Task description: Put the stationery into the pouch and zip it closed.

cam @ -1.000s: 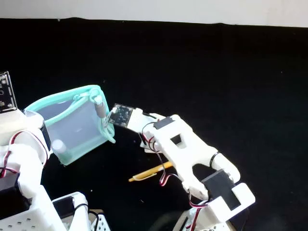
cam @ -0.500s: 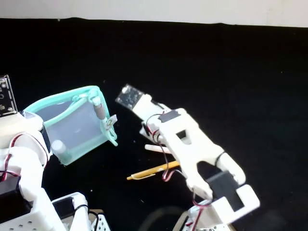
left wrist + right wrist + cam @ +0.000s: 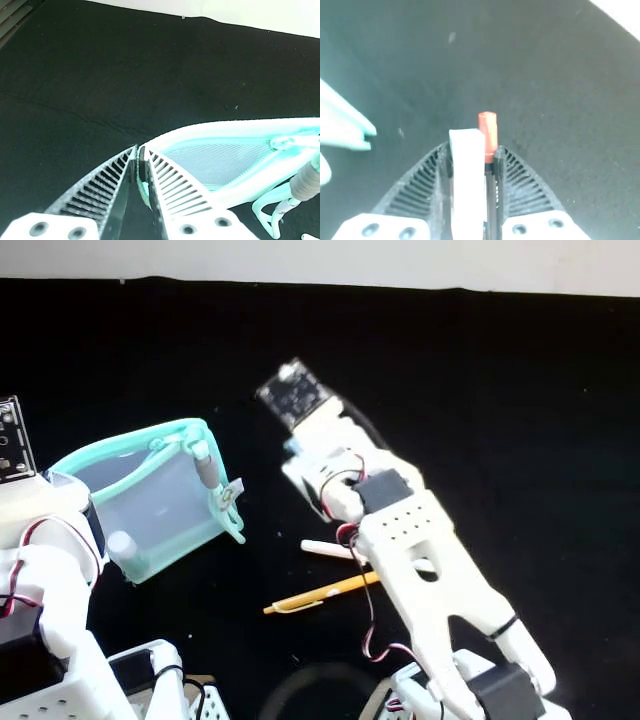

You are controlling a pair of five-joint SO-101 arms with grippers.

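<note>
My left fingers (image 3: 139, 150) pinch the rim of the mint-green, see-through pouch (image 3: 160, 505), which is unzipped near the surface's (image 3: 500, 390) left edge. My right fingers (image 3: 472, 150) clamp a white piece (image 3: 467, 175) and a red-tipped stick (image 3: 487, 129).

A thin white stick (image 3: 323, 547) lies right of the translucent mint-green zip pouch (image 3: 160, 505), a yellow plastic pen (image 3: 318, 596) on the near side of it.

We are seeing a mint pouch (image 3: 150, 502), a yellow pen (image 3: 322, 596), a red-tipped stick (image 3: 487, 131), and a black table (image 3: 500, 390).
</note>
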